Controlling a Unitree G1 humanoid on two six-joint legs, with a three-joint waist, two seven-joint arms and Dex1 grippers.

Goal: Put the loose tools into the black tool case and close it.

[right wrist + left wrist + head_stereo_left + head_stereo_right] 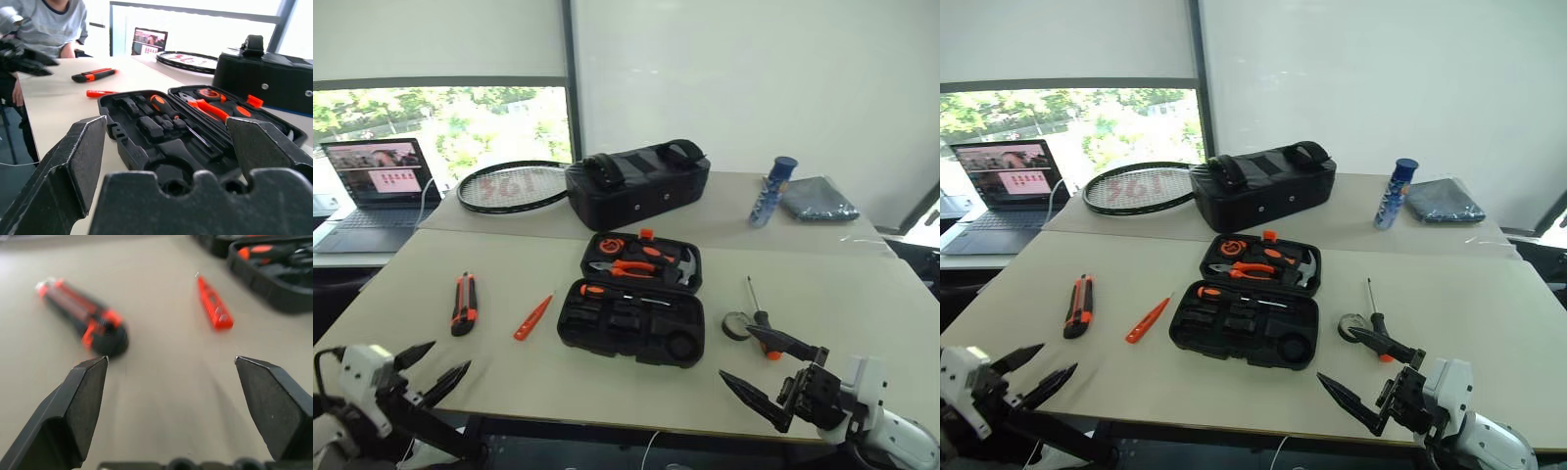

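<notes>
Both grippers, left (438, 367) and right (769, 370), hang at the worktop (862, 313) near edge, jaws wide, empty. Tool case (631, 308) lies open mid-worktop; utility knife (463, 303) and tester screwdriver (532, 317) sit loose left, roomy. No readable writing.

The table (862, 294) is being viewed from above by both head eyes; the case (146, 132) and knife (83, 318) are being caught low and close by the wrists.
</notes>
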